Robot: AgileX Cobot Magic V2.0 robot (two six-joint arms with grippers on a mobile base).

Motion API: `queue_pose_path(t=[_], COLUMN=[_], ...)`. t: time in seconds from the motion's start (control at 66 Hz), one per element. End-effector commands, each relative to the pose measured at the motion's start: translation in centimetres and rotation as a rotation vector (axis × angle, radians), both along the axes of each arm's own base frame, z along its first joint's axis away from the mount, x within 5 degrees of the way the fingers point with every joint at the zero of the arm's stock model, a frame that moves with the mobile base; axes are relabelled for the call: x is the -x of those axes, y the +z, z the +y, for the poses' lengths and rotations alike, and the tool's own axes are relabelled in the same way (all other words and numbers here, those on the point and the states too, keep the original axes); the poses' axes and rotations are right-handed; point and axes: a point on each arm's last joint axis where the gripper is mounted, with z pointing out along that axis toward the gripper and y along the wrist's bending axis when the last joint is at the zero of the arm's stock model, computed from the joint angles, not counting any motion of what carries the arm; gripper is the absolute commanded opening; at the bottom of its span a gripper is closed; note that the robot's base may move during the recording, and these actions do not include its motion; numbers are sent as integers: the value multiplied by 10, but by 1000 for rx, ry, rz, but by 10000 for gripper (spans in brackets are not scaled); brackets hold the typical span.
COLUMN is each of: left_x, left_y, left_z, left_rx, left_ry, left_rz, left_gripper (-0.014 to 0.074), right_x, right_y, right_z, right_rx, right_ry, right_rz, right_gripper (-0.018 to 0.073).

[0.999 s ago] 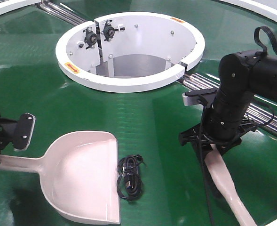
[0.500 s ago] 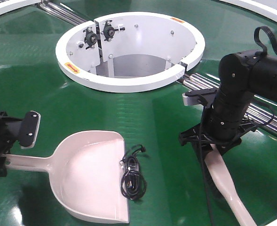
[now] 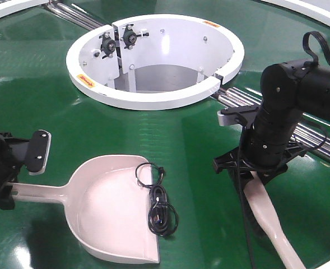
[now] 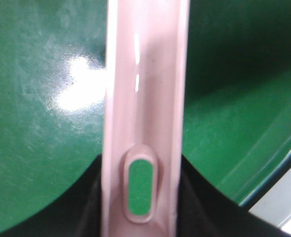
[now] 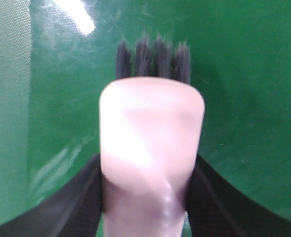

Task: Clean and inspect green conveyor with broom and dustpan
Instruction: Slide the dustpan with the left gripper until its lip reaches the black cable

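The green conveyor [image 3: 170,140] fills the front view. On it lies the pale pink dustpan [image 3: 108,207], mouth to the right. My left gripper [image 3: 8,190] is shut on its slotted handle [image 4: 145,98], with black fingers on both sides of it [image 4: 141,197]. A black coiled cable [image 3: 156,204] rests across the pan's open edge, partly inside. At the right, my right gripper [image 3: 255,172] is shut on the pink broom [image 3: 271,224]. The broom's head [image 5: 150,143] is clamped between the jaws [image 5: 147,192]. Its dark bristles [image 5: 152,59] stick out over the belt.
The white ring hub [image 3: 153,100] stands at the centre back, with black fittings inside it. Steel rollers [image 3: 316,140] run behind the right arm, and more lie at the top left [image 3: 75,14]. A white outer rim [image 3: 316,11] curves across the far right.
The left gripper has pushed the dustpan to the right, under the black cable, which now lies partly in the pan. The right arm and the broom have not moved.
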Motion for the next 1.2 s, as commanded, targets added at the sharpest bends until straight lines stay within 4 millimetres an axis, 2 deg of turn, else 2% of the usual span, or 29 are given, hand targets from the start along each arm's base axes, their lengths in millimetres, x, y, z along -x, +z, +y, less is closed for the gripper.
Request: queue_pose_path(t=[0.0, 0.333, 1.181], left_x=[-2, -4, -4], left_y=[16, 17, 17], left_z=[-7, -13, -13], left_rx=[61, 138, 139], left_ry=[23, 54, 54], left_rz=[-82, -107, -107], left_gripper=[-24, -24, -24], right_x=[8, 8, 8], right_y=[21, 21, 21], right_z=[-3, -3, -3], right_rx=[-3, -3, -3], right_ry=[2, 2, 2], right_rz=[-9, -9, -9], right_gripper=[-10, -10, -10])
